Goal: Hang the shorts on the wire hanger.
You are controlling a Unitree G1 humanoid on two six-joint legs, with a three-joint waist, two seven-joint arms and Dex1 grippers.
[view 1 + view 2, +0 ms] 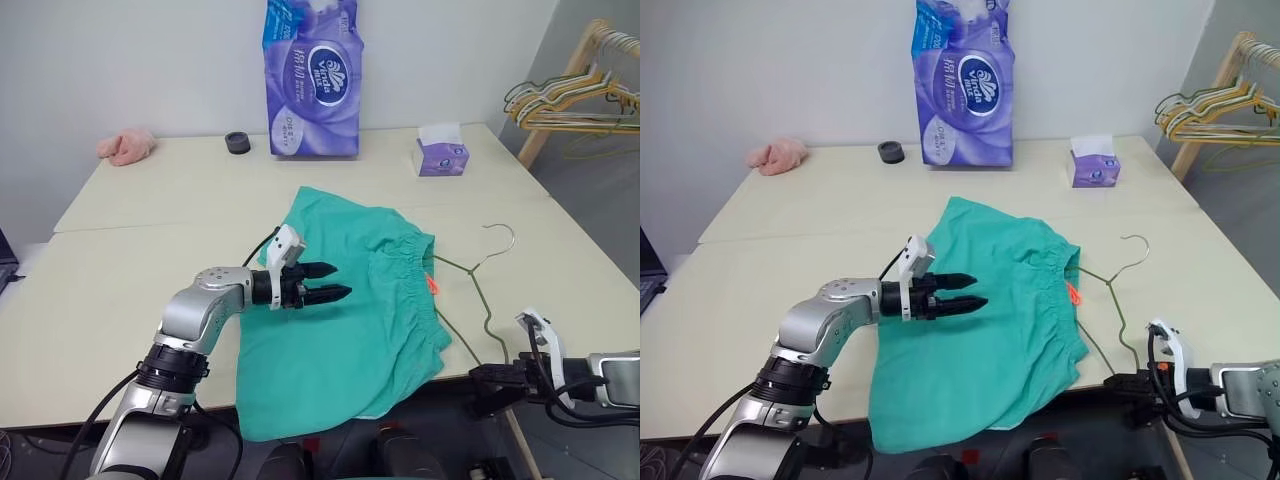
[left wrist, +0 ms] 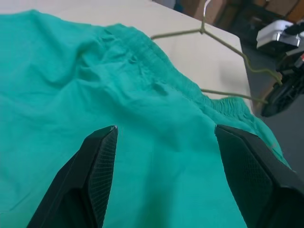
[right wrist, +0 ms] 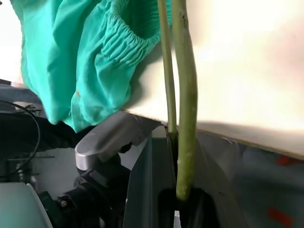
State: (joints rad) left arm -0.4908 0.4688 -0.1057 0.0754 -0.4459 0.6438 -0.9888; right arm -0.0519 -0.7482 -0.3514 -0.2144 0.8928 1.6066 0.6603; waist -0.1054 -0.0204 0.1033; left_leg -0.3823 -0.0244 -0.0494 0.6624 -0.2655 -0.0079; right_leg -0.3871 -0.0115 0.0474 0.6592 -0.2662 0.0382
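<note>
Left eye view has the teal-green soft cloth shorts (image 1: 350, 310) spread flat on the pale cream surface (image 1: 150, 250), their lower edge drooping over its near rim. The gathered waistband faces right, and the thin grey-olive metal wire hanger (image 1: 478, 290) lies just beside it, one arm running under the waistband, the curled hook pointing away from the robot.

The left claw (image 1: 342, 281) hovers over the middle of the shorts, pointing right and slightly down, its black fingers (image 2: 97, 166) spread apart with only cloth between them. The right claw (image 1: 482, 379) sits low at the near right rim of the surface, squeezed together on the hanger's wire, as the right wrist view shows.

Farther back stand a purple tissue-roll pack (image 1: 312, 78), a small purple tissue box (image 1: 441, 152), a black ring (image 1: 237, 142) and a pink cloth (image 1: 126, 146). At the far right, yellow and green hangers (image 1: 570, 100) hang on a wooden rack (image 1: 560, 92).
</note>
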